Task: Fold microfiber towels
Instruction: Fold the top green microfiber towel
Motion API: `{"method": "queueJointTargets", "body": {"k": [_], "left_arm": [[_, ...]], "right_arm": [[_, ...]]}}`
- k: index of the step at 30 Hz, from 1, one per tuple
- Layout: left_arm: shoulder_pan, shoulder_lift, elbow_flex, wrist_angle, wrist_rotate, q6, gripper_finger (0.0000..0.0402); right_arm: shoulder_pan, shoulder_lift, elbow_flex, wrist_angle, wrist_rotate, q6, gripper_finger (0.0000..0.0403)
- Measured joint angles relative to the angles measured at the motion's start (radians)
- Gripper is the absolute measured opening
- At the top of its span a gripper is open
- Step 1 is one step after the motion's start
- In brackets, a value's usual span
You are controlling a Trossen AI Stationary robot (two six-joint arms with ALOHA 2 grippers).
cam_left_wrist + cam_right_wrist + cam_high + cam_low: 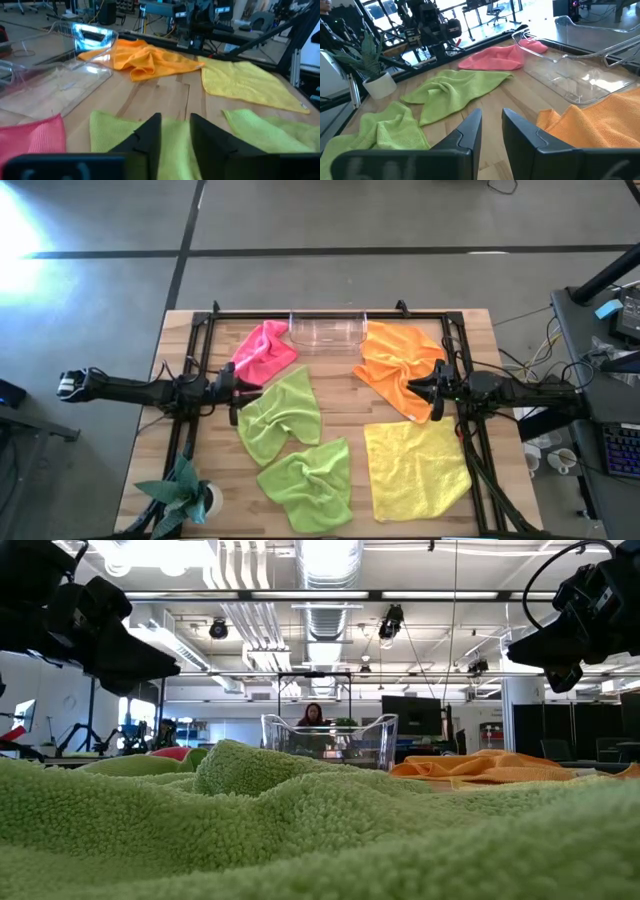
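Note:
Five microfiber towels lie crumpled or spread on the wooden table: a pink one (262, 352) far left, an orange one (398, 365) far right, a lime green one (283, 412) in the middle, a second lime green one (310, 483) near the front edge, and a yellow one (415, 468), spread fairly flat, at the near right. My left gripper (175, 120) hovers open at the left side, over the edge of the middle lime towel (172, 135). My right gripper (491, 114) hovers open at the right side, over the orange towel (600, 125). Both stand well above the table.
A clear plastic tray (327, 332) sits at the table's far edge between the pink and orange towels. A small potted plant (185, 495) stands at the near left corner. A black frame (300, 315) runs around the work area. A person shows far behind the table.

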Motion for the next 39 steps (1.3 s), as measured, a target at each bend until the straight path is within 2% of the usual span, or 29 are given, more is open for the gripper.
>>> {"method": "queueJointTargets", "body": {"k": [4, 7, 12, 18, 22, 28, 32, 37, 39], "left_arm": [[0.000, 0.010, 0.000, 0.127, -0.022, -0.139, 0.0133], [0.000, 0.022, 0.000, 0.239, -0.047, -0.199, 0.0141], [0.000, 0.054, 0.020, 0.447, -0.049, -0.120, 0.0141], [0.000, 0.111, 0.173, 0.456, -0.088, 0.090, 0.0134], [0.000, 0.180, 0.340, 0.284, -0.124, 0.209, 0.0134], [-0.001, 0.309, 0.634, -0.290, -0.130, 0.212, 0.0134], [-0.025, 0.427, 0.768, -0.569, -0.118, 0.173, 0.0134], [-0.100, 0.555, 0.867, -0.689, -0.003, 0.133, 0.0134], [-0.146, 0.605, 0.877, -0.705, 0.007, 0.132, 0.0134]], "right_arm": [[0.000, 0.000, 0.000, 0.000, 0.000, 0.000, 0.0068], [0.000, 0.000, 0.000, 0.000, 0.000, 0.000, 0.0068], [0.000, 0.000, 0.000, 0.000, 0.000, 0.000, 0.0068], [0.000, 0.000, 0.000, 0.000, 0.000, 0.000, 0.0068], [0.000, 0.000, 0.000, 0.000, 0.000, 0.000, 0.0068], [0.000, 0.000, 0.000, 0.001, 0.000, 0.000, 0.0068], [0.000, 0.000, 0.000, 0.001, 0.000, 0.000, 0.0068], [0.000, 0.000, 0.000, 0.001, 0.000, 0.000, 0.0068], [0.000, 0.000, 0.000, 0.001, 0.000, 0.000, 0.0068]]}}
